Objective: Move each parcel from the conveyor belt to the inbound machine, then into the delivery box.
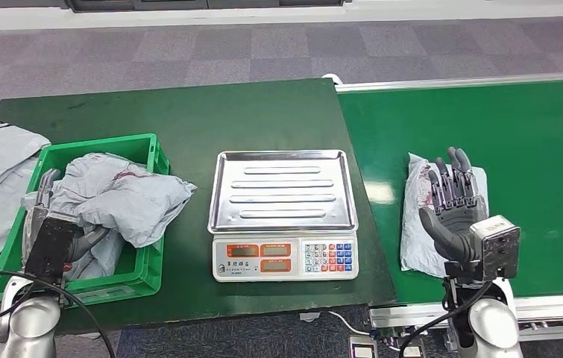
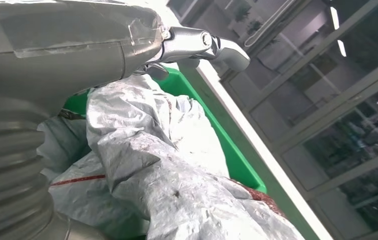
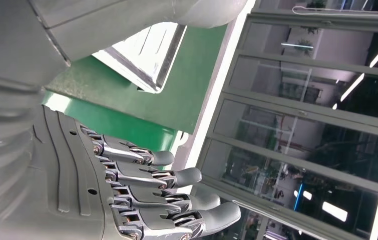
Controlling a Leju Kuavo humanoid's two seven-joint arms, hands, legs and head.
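A grey poly-mailer parcel [image 1: 431, 216] lies flat on the green conveyor belt [image 1: 532, 149], just beside the dark green worktop [image 1: 189, 119] that carries the weighing scale [image 1: 284, 216] with its bare steel pan. The right robot hand [image 1: 453, 201] hovers over the parcel with fingers [image 3: 176, 177] straight and spread, holding nothing; whether it touches the bag cannot be told. The left robot hand [image 1: 58, 224] rests in the green plastic crate [image 1: 144, 149], fingers apart among the crumpled grey mailers [image 1: 125, 198] already piled there, gripping none that I can see. The parcel looks light, soft and slack, with a slick film skin likely to slide and sag, so a flat press will not lift it. Better to gather the bag at its middle, bunching film over whatever bulk sits inside, than to pinch a thin edge.
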